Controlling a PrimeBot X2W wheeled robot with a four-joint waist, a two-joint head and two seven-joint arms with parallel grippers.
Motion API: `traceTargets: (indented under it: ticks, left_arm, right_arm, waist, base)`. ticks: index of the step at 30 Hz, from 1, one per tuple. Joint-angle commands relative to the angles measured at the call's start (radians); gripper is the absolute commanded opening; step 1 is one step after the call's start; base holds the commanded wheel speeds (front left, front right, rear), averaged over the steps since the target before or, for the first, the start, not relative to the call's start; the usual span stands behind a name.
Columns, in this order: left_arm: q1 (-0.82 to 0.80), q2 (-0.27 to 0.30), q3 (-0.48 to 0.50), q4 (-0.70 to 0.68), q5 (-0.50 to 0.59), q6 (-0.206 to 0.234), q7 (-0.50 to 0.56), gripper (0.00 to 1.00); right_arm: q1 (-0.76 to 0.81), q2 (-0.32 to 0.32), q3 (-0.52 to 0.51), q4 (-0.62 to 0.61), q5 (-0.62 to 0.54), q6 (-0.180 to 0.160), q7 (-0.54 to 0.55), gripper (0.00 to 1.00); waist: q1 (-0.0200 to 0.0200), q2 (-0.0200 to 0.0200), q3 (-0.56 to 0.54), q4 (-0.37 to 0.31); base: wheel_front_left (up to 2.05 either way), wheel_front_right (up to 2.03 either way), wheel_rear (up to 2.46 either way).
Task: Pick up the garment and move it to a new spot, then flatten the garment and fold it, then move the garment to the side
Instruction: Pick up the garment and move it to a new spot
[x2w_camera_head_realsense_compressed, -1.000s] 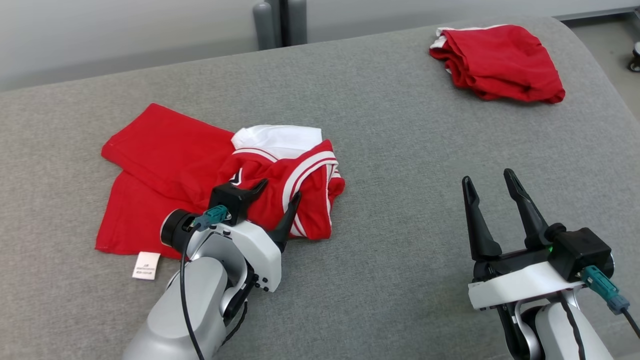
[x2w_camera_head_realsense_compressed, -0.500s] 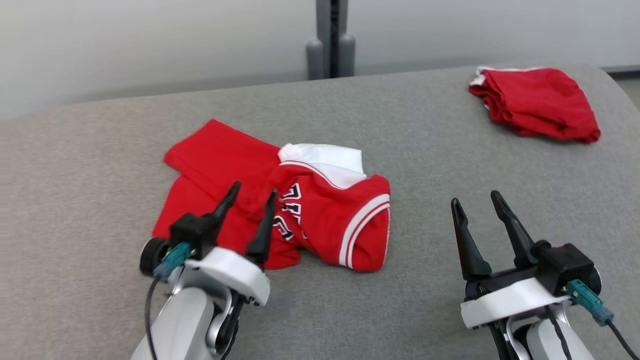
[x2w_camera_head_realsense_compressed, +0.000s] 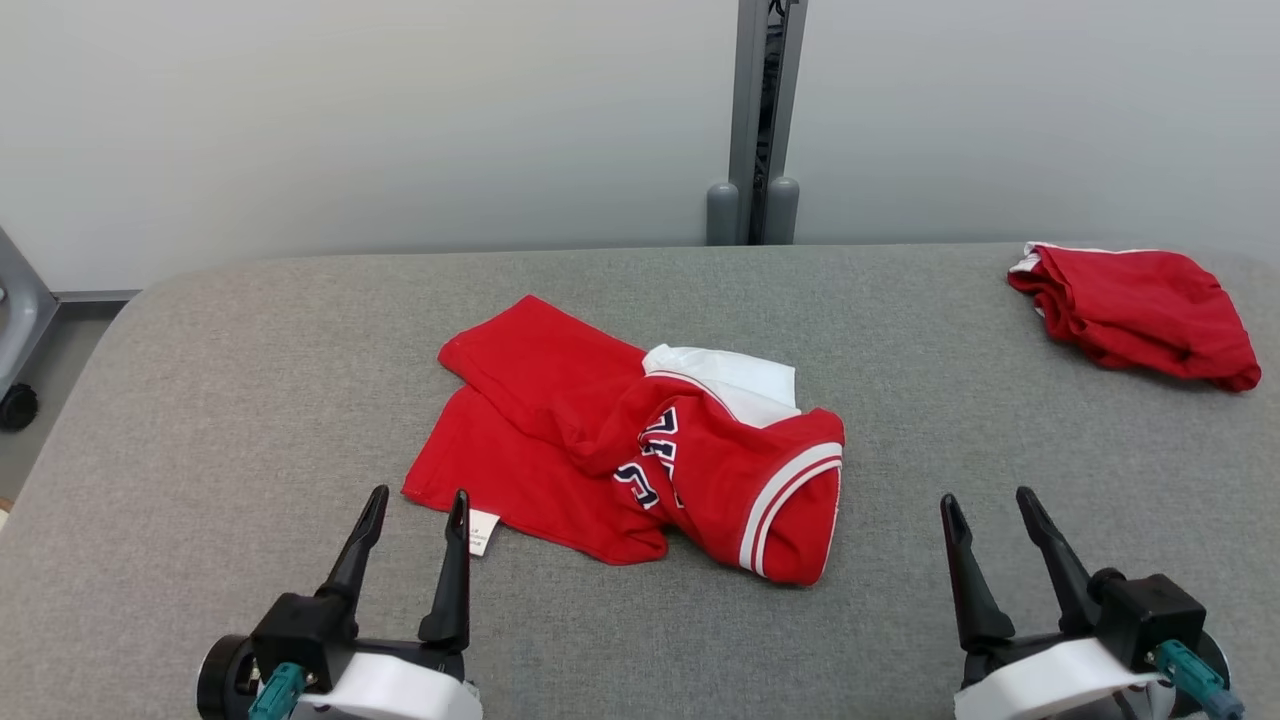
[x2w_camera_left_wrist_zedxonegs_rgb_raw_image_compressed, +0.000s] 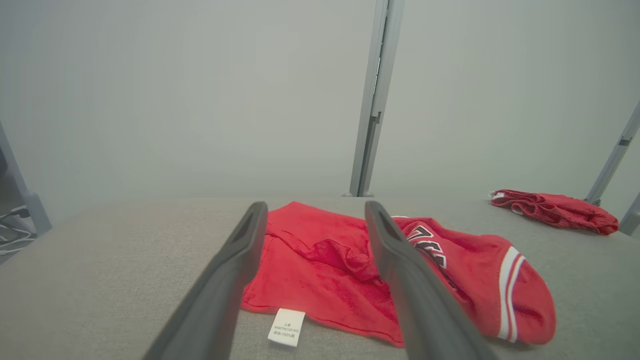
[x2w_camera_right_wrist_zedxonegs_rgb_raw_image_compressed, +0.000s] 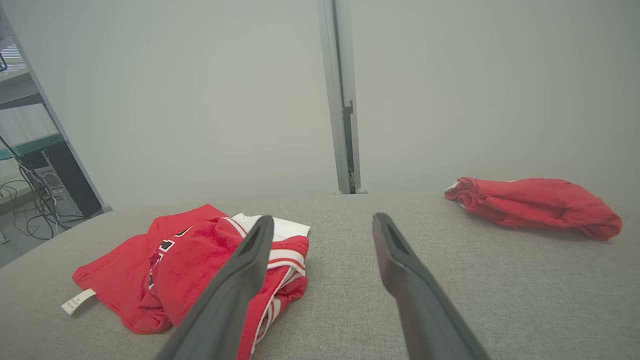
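Note:
A red garment (x2w_camera_head_realsense_compressed: 640, 450) with white stripes, dark numerals and a white care label lies crumpled in the middle of the grey padded table (x2w_camera_head_realsense_compressed: 250, 340); it also shows in the left wrist view (x2w_camera_left_wrist_zedxonegs_rgb_raw_image_compressed: 325, 265) and the right wrist view (x2w_camera_right_wrist_zedxonegs_rgb_raw_image_compressed: 195, 260). My left gripper (x2w_camera_head_realsense_compressed: 415, 500) stands open at the lower left, just short of the garment's near left corner and apart from it. My right gripper (x2w_camera_head_realsense_compressed: 985, 500) stands open at the lower right, well clear of the cloth. Both hold nothing.
A second red garment (x2w_camera_head_realsense_compressed: 1135, 310) lies bunched at the table's far right edge. A grey post (x2w_camera_head_realsense_compressed: 758, 120) rises behind the table against a pale wall. A metal frame and caster (x2w_camera_head_realsense_compressed: 15, 400) stand on the floor at the left.
The left gripper has lifted away from the garment and drawn back toward the near edge, open. The head camera has tilted up and turned, so the whole scene has shifted.

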Motion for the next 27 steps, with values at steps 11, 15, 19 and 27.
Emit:
traceTargets:
  ticks: [11, 15, 19, 27]
  left_arm:
    - [0.116, -0.015, 0.135, -0.067, 0.05, 0.001, -0.003, 1.0]
    - [0.135, -0.018, 0.149, -0.062, 0.074, -0.009, -0.004, 1.0]
    - [0.136, -0.02, 0.155, -0.06, 0.084, -0.018, -0.004, 1.0]
    - [0.125, -0.02, 0.127, -0.051, 0.073, -0.014, -0.004, 1.0]
  right_arm:
    - [0.049, 0.0, -0.005, -0.014, -0.043, 0.0, -0.001, 1.0]
    - [0.051, 0.0, 0.001, -0.014, -0.048, 0.0, -0.001, 1.0]
    - [0.05, 0.0, 0.005, -0.012, -0.047, 0.0, -0.001, 1.0]
    - [0.048, 0.0, 0.012, -0.008, -0.041, 0.0, -0.001, 1.0]
  waist:
    - [0.0, -0.0001, -0.026, 0.013]
    - [0.0, -0.0001, -0.03, 0.009]
    - [0.0, -0.0001, -0.032, 0.008]
    - [0.0, -0.0001, -0.033, 0.011]
  base:
    - [0.0, 0.0, 0.0]
    - [0.0, 0.0, 0.0]
    - [0.0, 0.0, 0.0]
    - [0.0, 0.0, 0.0]
